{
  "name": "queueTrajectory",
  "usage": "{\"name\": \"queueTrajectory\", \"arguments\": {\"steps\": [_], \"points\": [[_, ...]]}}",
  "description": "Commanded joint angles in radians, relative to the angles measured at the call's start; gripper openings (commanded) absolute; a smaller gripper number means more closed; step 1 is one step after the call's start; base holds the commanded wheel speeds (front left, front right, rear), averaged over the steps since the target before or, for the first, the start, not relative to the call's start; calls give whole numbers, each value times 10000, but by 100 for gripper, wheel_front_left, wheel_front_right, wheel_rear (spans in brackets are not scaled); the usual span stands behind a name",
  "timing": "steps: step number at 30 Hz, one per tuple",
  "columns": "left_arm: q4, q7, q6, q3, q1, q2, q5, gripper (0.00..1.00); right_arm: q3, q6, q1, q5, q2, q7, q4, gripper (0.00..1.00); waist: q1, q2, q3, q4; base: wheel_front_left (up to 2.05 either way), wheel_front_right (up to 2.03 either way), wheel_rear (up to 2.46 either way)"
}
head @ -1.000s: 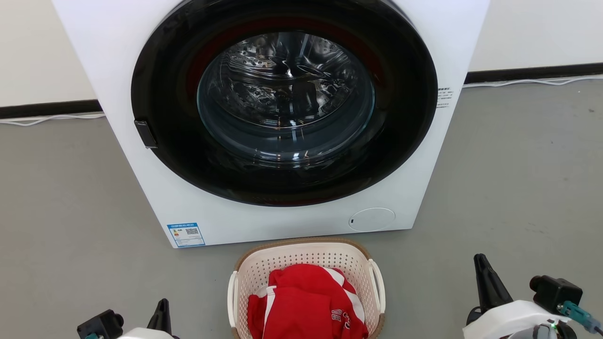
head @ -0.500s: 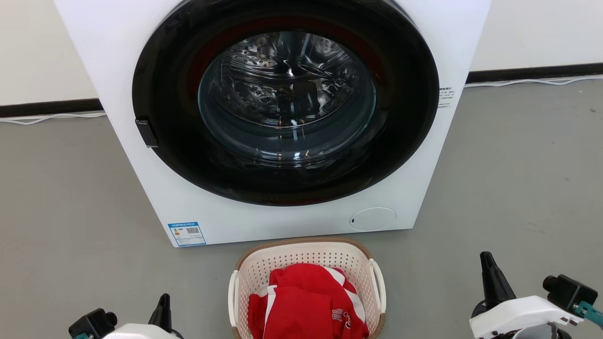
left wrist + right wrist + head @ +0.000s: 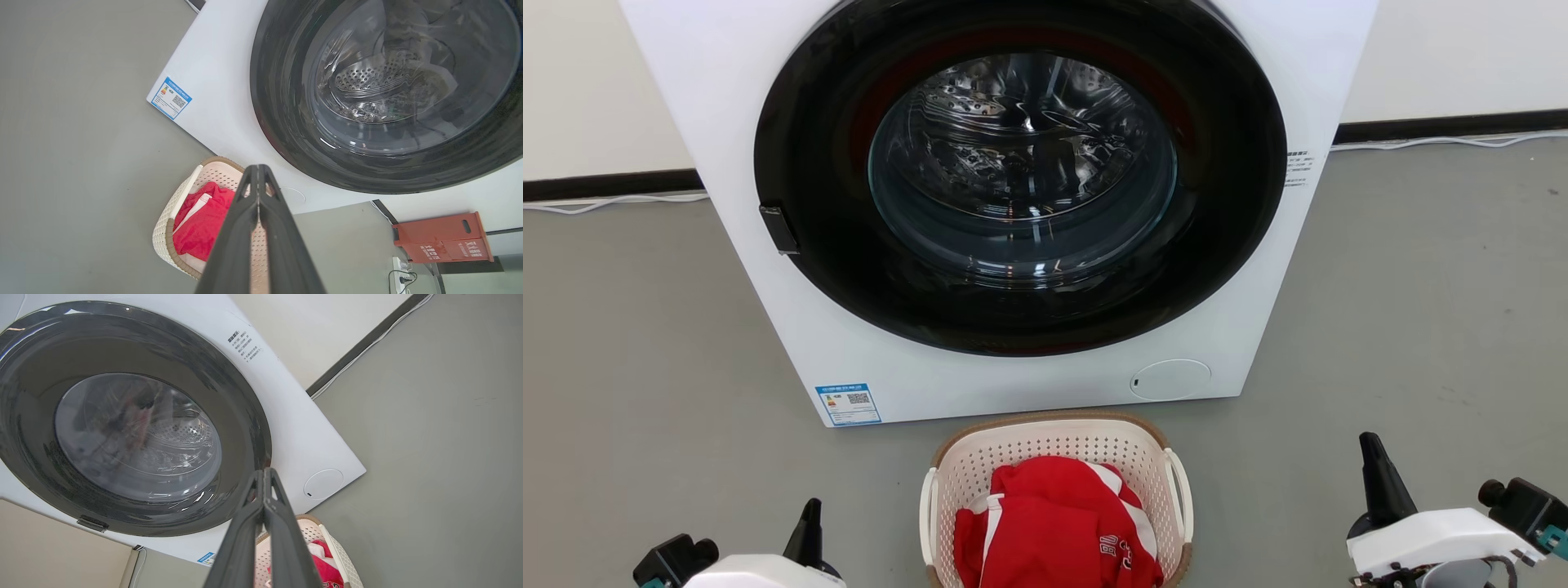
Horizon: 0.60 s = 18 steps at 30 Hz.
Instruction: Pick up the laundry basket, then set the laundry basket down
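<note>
The laundry basket [image 3: 1054,445], cream-white and perforated with a brown rim and white side handles, stands on the grey floor just in front of the washing machine, holding a red garment [image 3: 1054,523]. My left gripper [image 3: 810,514] is at the lower left of the head view, well left of the basket, fingers pressed together and empty. To the right of the basket, my right gripper [image 3: 1372,457] is shut too and holds nothing. The basket [image 3: 169,216] lies behind my left gripper [image 3: 258,169] in the left wrist view. The right wrist view has the basket [image 3: 339,555] beside my right gripper [image 3: 264,471].
A white front-loading washing machine [image 3: 1013,384] with a closed dark round door [image 3: 1021,171] stands right behind the basket. White cables run along the wall's black skirting. A red box [image 3: 441,239] stands by the wall beside a power strip [image 3: 398,267].
The right gripper has turned a little; the left gripper has shifted a little. The basket has stayed in place.
</note>
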Motion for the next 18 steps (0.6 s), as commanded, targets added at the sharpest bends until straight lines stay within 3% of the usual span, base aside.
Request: {"name": "queueTrajectory", "arguments": {"steps": [1,18], "points": [[-331,73,-152,258,-503,53,-243,0,26,33,-366,348,-50,117,-356,0,-1,-1,2,3,0,0,0],[-714,564,-485,645,-571,-120,-1749,0,-104,43,-377,2427,17,606,-656,0,-1,-1,24,40,0,0,0]]}}
